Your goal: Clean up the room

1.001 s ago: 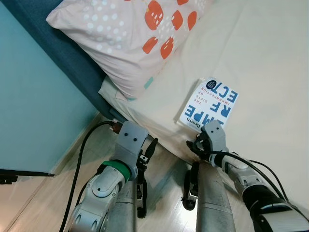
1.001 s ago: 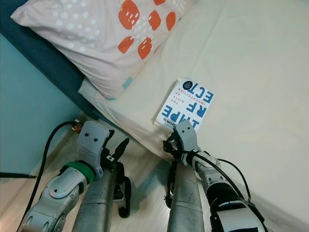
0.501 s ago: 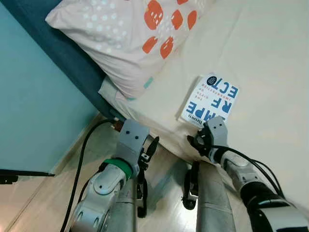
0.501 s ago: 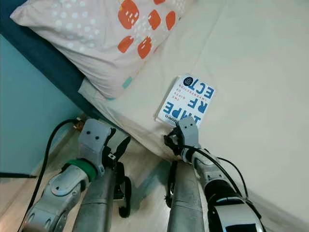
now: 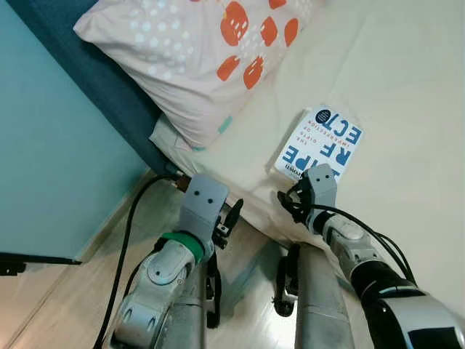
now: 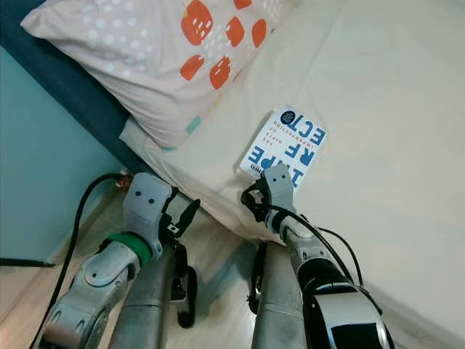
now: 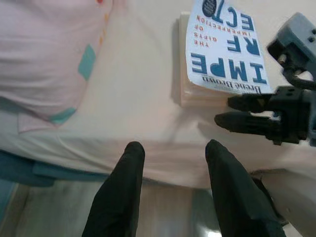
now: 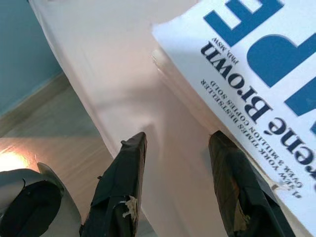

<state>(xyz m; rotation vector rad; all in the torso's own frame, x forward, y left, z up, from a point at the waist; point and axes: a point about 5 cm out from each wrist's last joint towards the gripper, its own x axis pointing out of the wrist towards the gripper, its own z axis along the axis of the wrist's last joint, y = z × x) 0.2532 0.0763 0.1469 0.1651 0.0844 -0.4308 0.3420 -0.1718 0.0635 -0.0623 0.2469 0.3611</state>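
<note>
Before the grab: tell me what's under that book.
The book lies flat on the cream bedsheet near the bed's edge, right gripper at its near edge. Anything between cover and sheet is hidden.

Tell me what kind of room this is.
Most likely a bedroom: a bed with a cream sheet, a dotted pillow at its blue headboard, and a paperback book lying on it.

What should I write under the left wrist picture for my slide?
Open left pincer faces a book on the bed; right pincer reaches its edge.
</note>
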